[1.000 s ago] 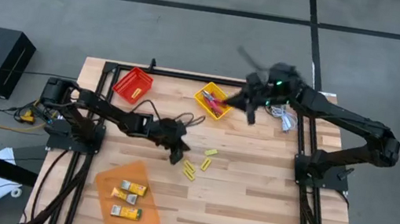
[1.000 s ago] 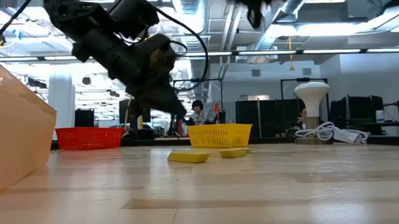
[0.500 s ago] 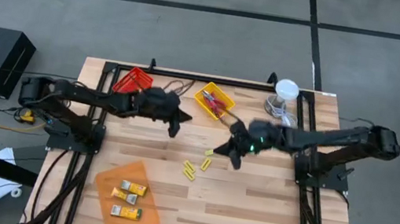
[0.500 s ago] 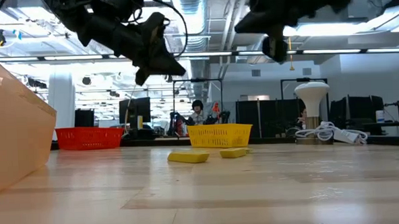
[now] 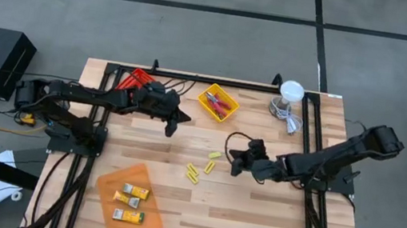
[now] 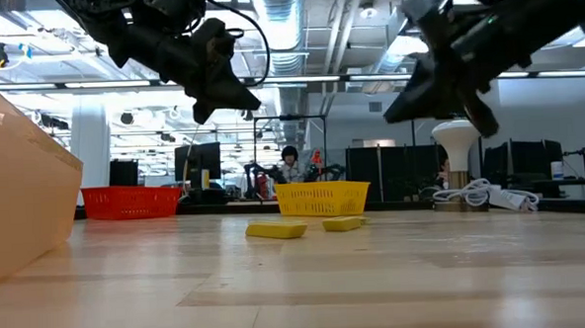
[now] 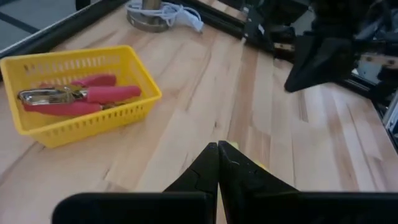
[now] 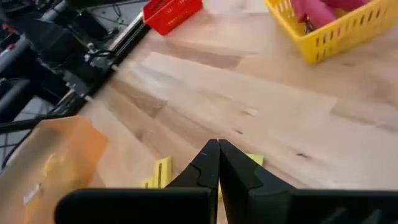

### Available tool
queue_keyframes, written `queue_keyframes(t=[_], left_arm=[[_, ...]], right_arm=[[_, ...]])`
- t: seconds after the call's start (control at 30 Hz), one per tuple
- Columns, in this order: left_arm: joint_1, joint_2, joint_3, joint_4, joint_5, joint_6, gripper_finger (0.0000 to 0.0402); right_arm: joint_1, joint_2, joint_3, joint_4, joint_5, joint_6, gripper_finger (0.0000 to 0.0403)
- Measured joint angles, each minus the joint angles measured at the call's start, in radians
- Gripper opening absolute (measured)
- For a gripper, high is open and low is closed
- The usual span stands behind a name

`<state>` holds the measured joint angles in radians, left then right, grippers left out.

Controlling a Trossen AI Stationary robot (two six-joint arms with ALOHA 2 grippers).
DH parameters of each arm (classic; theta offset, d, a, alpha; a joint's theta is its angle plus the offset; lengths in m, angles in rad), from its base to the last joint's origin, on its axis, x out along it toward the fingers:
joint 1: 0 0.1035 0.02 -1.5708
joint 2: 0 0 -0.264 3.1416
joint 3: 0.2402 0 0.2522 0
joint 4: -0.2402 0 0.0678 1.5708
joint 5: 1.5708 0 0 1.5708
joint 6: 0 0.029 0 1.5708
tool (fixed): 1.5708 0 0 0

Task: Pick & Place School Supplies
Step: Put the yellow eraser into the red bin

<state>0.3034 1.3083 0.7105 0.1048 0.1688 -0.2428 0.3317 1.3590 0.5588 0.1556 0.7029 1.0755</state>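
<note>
Four thin yellow sticks lie flat on the wooden table's middle. My right gripper is shut and holds nothing. It hovers well above the table just right of the sticks, pointing toward them. My left gripper is shut too and holds nothing. It hovers above the table between the red tray and the yellow tray. Red-handled tools lie in the yellow tray. Three yellow-and-white packs lie in the orange tray at the near left.
A white round lamp with its cable stands at the far right corner. Black frame rails run along both sides of the table. In the low view the orange tray's wall rises close on the left. Bare wood lies near and right of the sticks.
My left gripper has risen from beside the sticks and gone toward the far edge, next to the red and yellow trays, staying shut. My right gripper has swung down from above the yellow tray toward the near edge, rolling as it went, and now hovers well above the table beside the sticks.
</note>
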Motion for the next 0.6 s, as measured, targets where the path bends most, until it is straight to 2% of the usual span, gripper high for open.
queue_keyframes(t=[0.17,0.33,0.6], left_arm=[[-0.003,0.0,0.0,-0.016,0.002,0.0,0.0],[-0.003,0.0,0.0,-0.015,-0.007,0.007,0.0],[-0.003,0.0,-0.024,-0.011,-0.038,0.008,0.0]], right_arm=[[-0.008,0.154,0.037,0.032,-0.085,0.027,0.0],[-0.013,0.302,0.125,0.062,-0.207,-0.035,0.0],[-0.013,0.475,0.172,0.268,-0.335,-0.064,0.0]])
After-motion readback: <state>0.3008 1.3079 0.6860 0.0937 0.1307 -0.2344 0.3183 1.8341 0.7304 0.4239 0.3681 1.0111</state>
